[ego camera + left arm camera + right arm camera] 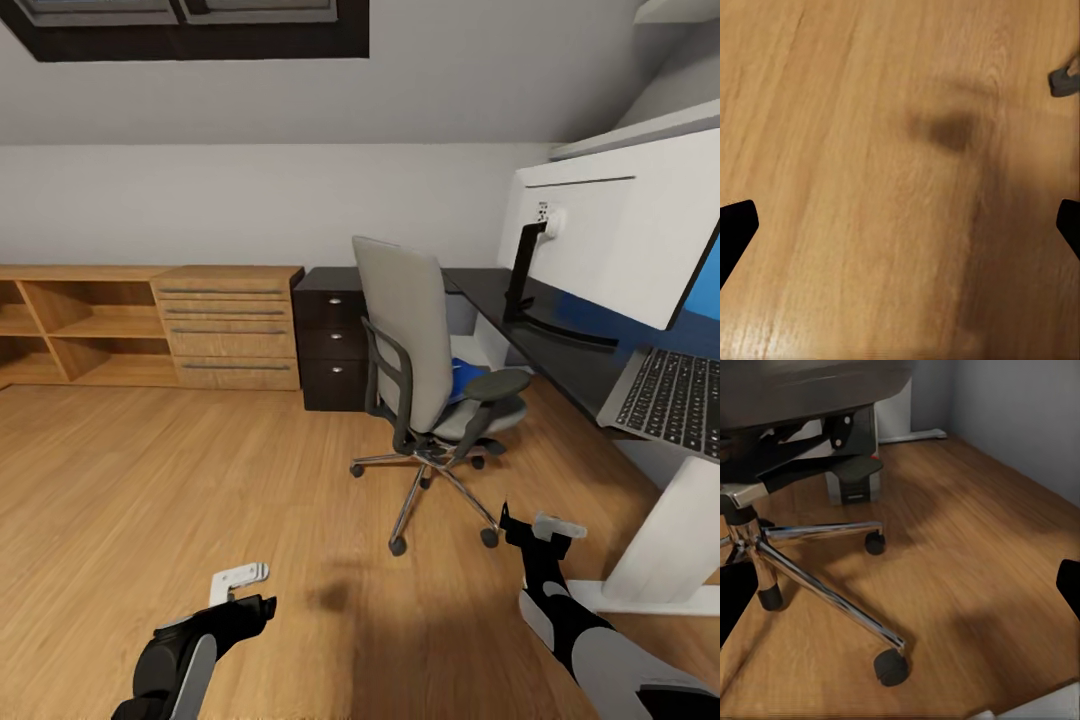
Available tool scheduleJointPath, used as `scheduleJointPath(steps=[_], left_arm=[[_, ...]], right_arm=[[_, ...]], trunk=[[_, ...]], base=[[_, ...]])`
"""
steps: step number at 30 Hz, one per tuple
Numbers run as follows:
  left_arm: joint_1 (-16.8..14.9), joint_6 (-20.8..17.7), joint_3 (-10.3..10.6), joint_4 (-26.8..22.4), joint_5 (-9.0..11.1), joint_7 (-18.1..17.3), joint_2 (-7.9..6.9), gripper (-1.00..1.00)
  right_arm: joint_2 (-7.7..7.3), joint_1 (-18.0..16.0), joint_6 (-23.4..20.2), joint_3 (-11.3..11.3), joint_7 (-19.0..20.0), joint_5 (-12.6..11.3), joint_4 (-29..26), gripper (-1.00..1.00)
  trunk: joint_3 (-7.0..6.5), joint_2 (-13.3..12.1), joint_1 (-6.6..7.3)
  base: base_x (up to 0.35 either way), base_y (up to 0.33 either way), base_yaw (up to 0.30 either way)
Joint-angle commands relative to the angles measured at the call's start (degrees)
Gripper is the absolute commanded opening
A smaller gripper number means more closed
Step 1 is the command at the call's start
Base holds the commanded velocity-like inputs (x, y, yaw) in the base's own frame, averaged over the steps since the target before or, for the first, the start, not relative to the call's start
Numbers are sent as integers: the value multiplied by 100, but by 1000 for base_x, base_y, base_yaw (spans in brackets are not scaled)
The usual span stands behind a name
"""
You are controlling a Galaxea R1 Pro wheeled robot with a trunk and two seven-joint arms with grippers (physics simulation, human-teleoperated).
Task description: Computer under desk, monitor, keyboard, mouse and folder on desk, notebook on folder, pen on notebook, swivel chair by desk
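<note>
Open floor on the left, chair and desk crowding the right

Plenty of bare wood floor (150,480) is seen ahead of the left gripper (240,578), with nothing on it out to the low shelving (75,325) and drawer units (228,326) lined up along the back wall. On the right, the way is blocked by the swivel chair (410,350): its chrome legs and casters (891,666) are spread low across the floor just ahead of the right gripper (545,528), and its grey backrest is turned toward the robot. The seat is closed in by the armrest (497,383). Further right, the room is taken up by the desk (560,345) and its white leg (665,545), and the desktop is crowded by the monitor (620,230) and keyboard (670,395).
</note>
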State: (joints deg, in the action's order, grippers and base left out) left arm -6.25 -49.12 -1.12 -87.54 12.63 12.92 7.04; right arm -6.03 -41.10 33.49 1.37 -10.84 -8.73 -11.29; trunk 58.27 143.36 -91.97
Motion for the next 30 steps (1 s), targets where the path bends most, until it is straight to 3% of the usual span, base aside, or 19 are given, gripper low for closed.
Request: scheduleJointPath(steps=[1, 22, 30], left_arm=[[-27, -56, -7, 0, 74, 41, 12, 100], [-69, -96, -3, 70, 105, 35, 15, 100], [-69, -90, -3, 81, 101, 35, 17, 100]], right_arm=[[2, -4, 20, 9, 17, -22, 0, 100], [4, -5, 32, 11, 24, 5, -59, 100], [-31, -11, 49, 10, 25, 14, -640, 100]], trunk=[[28, 4, -1], [494, 32, -55], [494, 32, -55]], base=[[0, 0, 0], [0, 0, 0], [0, 0, 0]])
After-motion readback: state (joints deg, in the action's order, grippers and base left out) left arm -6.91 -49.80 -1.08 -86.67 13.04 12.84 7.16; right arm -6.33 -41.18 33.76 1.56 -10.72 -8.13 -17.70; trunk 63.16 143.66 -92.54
